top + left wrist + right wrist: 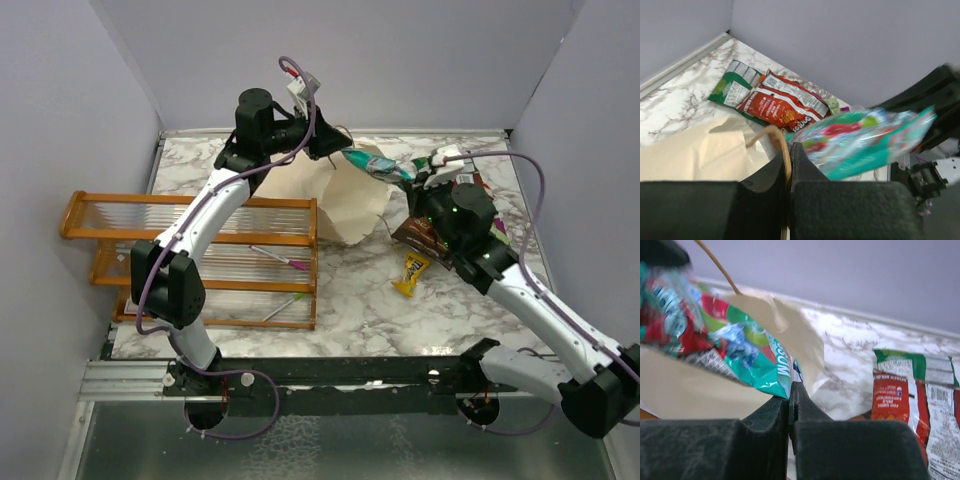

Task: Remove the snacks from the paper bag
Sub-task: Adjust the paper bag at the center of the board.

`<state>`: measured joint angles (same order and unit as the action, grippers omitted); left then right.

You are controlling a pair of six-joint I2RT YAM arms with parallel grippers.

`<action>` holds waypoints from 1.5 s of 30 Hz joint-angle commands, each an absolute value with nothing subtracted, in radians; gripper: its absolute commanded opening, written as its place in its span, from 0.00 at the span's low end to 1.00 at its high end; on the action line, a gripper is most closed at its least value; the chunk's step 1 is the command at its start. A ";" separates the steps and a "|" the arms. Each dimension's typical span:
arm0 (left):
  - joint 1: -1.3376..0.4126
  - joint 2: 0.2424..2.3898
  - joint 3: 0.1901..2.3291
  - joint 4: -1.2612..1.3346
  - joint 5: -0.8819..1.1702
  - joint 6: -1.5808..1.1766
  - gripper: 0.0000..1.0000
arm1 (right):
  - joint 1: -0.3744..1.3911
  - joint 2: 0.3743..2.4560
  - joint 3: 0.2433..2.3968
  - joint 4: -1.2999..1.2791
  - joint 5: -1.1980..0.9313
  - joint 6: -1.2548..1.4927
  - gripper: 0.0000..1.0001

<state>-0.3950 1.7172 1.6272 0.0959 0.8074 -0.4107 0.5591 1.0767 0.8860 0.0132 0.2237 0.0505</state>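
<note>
The paper bag (352,205) stands on the marble table (350,300), near the back wall, its cream side creased and leaning.

The left gripper (789,152) is at the bag's top edge. Its 2 fingers are pressed together on the twine handle (776,134), which loops up out of them.

The right gripper (790,392) is just to the right of the bag's top, its jaws clamped on the lower edge of a teal packet (747,352). The packet hangs in the air beside the bag's mouth, clear of the table. In the top view it stretches from the bag's upper right corner toward the right wrist.

To the right of the bag, 2 red chip bags (782,105) lie flat on the marble, overlapping. A green-white packet (735,86) lies against them on the side nearer the back wall.

A dark brown packet (418,234) lies just off the bag's lower right, partly under the right arm. A yellow-orange packet (411,272) lies in front of that, farther from the bag.

To the left of the bag stands an orange rack (190,262), its near corner close to the bag's base.
</note>
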 commanded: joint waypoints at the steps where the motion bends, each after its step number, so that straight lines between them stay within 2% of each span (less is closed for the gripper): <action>1: -0.393 1.703 1.565 0.126 0.977 -0.347 0.00 | 0.558 0.959 0.958 -0.008 0.146 0.149 0.01; 7: -0.384 1.655 1.531 0.050 1.039 -0.241 0.00 | 0.558 0.842 0.918 -0.014 0.117 0.168 0.01; 11: -0.383 1.728 1.667 0.071 1.028 -0.308 0.00 | 0.558 0.780 0.884 0.014 0.180 0.150 0.01; 18: -0.406 1.989 2.028 0.238 1.129 -0.628 0.00 | 0.558 0.692 0.903 0.018 0.271 0.091 0.01; 23: -0.456 2.090 2.140 0.523 1.201 -0.885 0.00 | 0.558 0.660 0.917 -0.004 0.295 0.068 0.01; 29: -0.475 2.039 1.962 1.089 1.295 -1.327 0.00 | 0.558 0.629 0.908 -0.010 0.302 0.069 0.01; 36: -0.483 1.892 1.659 1.301 1.385 -1.475 0.00 | 0.558 0.604 0.902 -0.015 0.300 0.062 0.01; 41: -0.492 1.892 1.595 1.729 1.430 -1.849 0.00 | 0.558 0.579 0.876 -0.002 0.275 0.077 0.01; 45: -0.507 1.894 1.551 1.769 1.451 -1.884 0.00 | 0.558 0.556 0.844 0.013 0.266 0.079 0.01</action>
